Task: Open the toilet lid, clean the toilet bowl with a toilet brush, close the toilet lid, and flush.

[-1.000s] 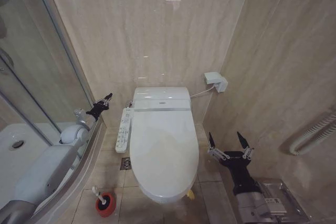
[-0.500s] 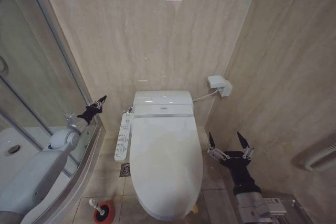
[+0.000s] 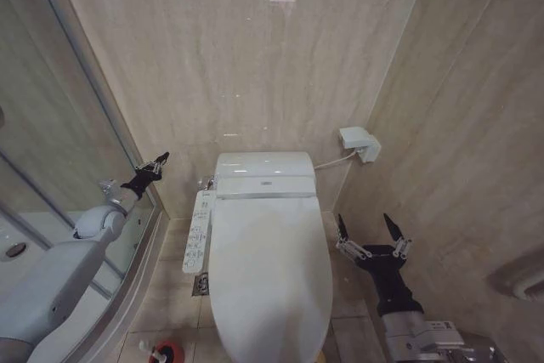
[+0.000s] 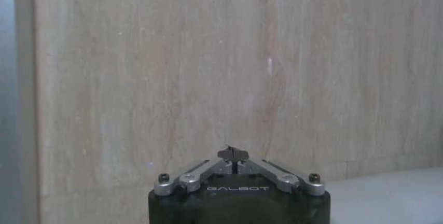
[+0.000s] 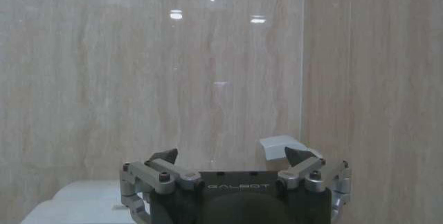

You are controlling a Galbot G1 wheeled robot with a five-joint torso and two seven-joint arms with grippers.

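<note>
The toilet lid (image 3: 270, 274) lies shut, long axis running away from the wall — the right gripper (image 3: 370, 231), spread wide and empty, hangs just beside its right edge, nearer than the pinched-shut, empty left gripper (image 3: 155, 161)

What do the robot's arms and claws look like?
Both arms are pale grey and rounded, ending in black wrists. The left gripper and right gripper have thin silver links with pointy black fingertips. White "GALBOT" lettering marks each black wrist.
</note>
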